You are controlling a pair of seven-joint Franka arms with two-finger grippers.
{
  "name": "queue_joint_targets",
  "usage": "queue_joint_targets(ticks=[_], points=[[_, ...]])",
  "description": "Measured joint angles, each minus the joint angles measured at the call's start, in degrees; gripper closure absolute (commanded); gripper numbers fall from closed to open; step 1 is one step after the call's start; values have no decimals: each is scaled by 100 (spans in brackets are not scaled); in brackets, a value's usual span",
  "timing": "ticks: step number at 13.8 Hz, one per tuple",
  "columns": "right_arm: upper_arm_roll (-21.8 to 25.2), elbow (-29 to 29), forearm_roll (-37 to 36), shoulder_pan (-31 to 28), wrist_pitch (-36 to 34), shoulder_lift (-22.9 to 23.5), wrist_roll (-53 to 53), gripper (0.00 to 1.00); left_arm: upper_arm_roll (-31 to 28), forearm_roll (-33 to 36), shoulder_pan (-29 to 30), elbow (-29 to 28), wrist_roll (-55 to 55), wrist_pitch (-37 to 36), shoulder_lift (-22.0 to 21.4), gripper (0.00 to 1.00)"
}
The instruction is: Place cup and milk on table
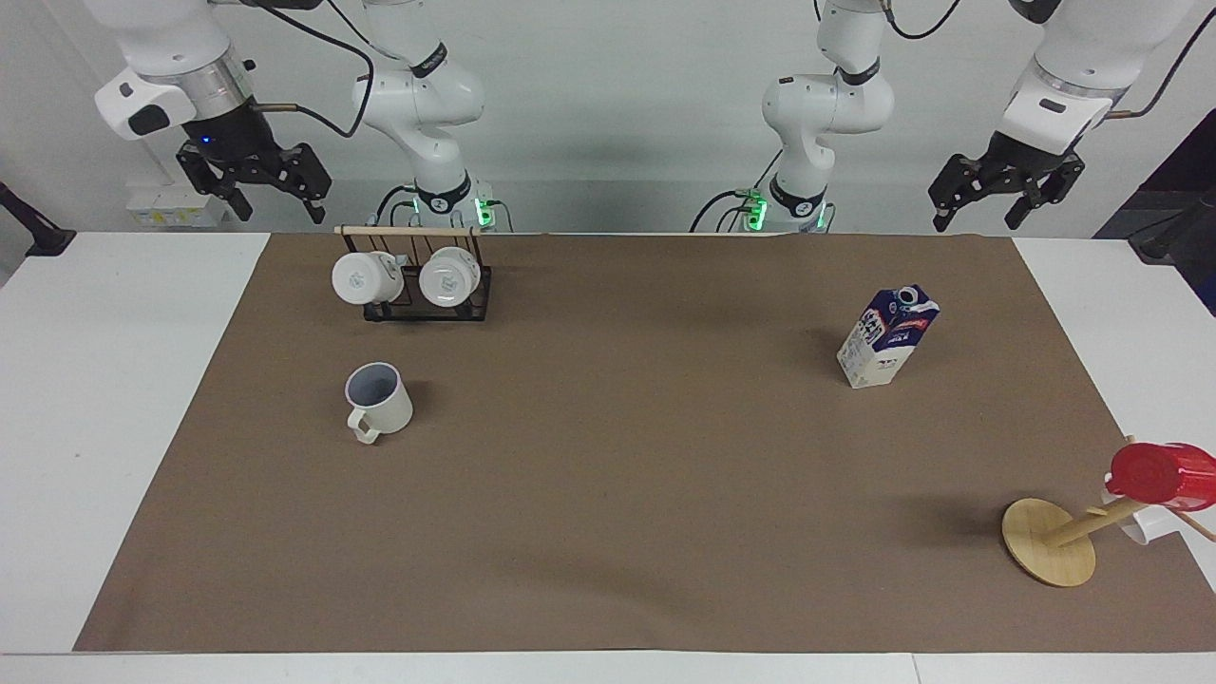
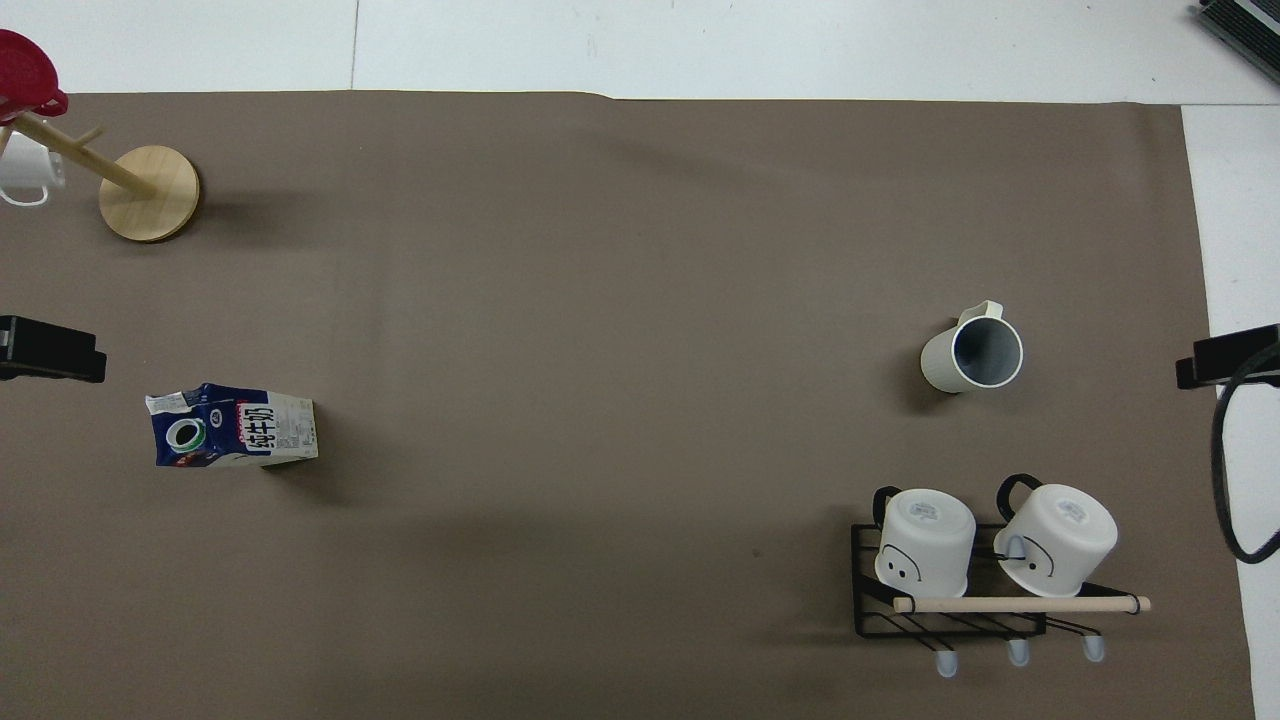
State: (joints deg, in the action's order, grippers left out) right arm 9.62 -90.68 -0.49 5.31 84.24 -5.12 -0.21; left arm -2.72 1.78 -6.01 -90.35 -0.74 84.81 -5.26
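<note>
Facing view shows both spread, empty: left claw [image 1: 1005, 195]; right claw [image 1: 255, 185]; overhead shows only edges.

A black wire rack [image 1: 427, 302] with a wooden rail holds two white mugs [image 1: 448, 276] on their sides. Toward the left arm's end, an upright wooden mug stand [image 1: 1050, 555] carries a red cup [image 1: 1163, 475] and another white mug [image 2: 25, 172].
</note>
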Motion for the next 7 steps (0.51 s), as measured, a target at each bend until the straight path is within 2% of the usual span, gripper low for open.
queue_joint_targets(ticks=[7], points=[[-7, -75, -5, 13, 161, -27, 0, 0, 69, 0, -75, -122, 0, 33, 11, 0]])
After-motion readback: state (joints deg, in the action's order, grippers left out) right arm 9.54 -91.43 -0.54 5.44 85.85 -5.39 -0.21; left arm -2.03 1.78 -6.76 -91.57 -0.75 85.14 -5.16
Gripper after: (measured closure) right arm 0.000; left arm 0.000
